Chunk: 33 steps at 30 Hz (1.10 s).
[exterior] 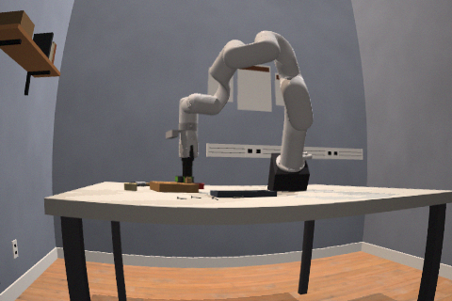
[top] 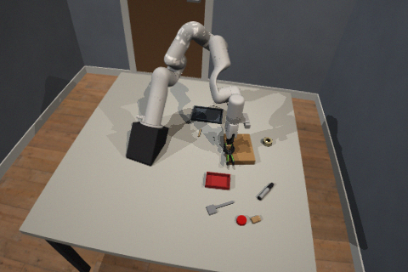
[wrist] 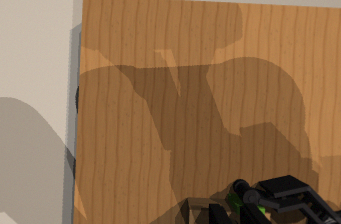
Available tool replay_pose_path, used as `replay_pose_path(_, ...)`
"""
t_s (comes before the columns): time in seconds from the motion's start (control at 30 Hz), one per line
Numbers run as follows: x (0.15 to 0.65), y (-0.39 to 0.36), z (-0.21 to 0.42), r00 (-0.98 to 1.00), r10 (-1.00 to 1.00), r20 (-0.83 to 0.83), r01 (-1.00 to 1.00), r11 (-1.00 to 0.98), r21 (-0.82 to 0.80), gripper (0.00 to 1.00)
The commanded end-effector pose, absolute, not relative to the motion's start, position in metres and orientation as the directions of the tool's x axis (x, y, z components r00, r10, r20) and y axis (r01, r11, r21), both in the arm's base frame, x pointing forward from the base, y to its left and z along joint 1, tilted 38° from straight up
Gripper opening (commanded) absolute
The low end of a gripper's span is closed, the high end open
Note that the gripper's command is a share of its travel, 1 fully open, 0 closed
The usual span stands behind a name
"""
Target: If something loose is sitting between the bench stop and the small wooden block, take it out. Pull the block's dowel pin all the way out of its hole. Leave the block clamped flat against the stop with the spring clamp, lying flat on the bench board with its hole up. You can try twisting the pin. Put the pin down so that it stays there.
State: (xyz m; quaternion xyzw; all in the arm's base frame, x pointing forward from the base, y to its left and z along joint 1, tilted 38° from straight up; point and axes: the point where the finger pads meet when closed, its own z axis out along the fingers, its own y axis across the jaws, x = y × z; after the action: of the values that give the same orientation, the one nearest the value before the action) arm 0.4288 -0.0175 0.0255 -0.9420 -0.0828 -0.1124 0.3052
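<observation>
The wooden bench board (top: pixel 242 149) lies right of the table's centre and fills the wrist view (wrist: pixel 191 110). The small wooden block (wrist: pixel 197 212) sits at its near left edge, only partly seen. The black spring clamp with green tips (top: pixel 229 158) lies right by the block; it also shows in the wrist view (wrist: pixel 281 197). My gripper (top: pixel 229 146) points straight down over the block and is shut on a thin thing there, which I take to be the dowel pin; the fingers hide it. In the side view the gripper (exterior: pixel 186 173) stands just above the block (exterior: pixel 188 180).
A red tray (top: pixel 218 180), a marker (top: pixel 265 191), a grey tool (top: pixel 218 207), a red disc (top: pixel 240 219) and a small tan cube (top: pixel 255 218) lie toward the front. A nut (top: pixel 267 141) lies right of the board. A dark flat tray (top: pixel 206 114) stands behind, and the arm's base (top: pixel 146 142) to the left.
</observation>
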Motion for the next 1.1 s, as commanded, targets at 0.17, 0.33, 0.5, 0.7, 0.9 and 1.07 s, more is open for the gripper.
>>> replay_pose_path(0.17,0.4296,-0.0181,0.0263,0.957,0.098,0.272,0.238,-0.799,-0.552,0.00)
replay_pose_path(0.33,0.4296,-0.0181,0.0263,0.954,0.107,0.278,0.250,-0.798,-0.548,0.00)
replay_pose_path(0.5,0.4296,-0.0181,0.0263,0.952,0.115,0.284,0.259,-0.797,-0.546,0.00)
replay_pose_path(0.7,0.4296,-0.0181,0.0263,0.948,0.126,0.291,0.272,-0.795,-0.542,0.00)
replay_pose_path(0.9,0.4296,-0.0181,0.0263,0.943,0.140,0.301,0.289,-0.793,-0.536,0.00)
replay_pose_path(1.07,0.4296,-0.0181,0.0263,0.940,0.150,0.308,0.301,-0.791,-0.532,0.00)
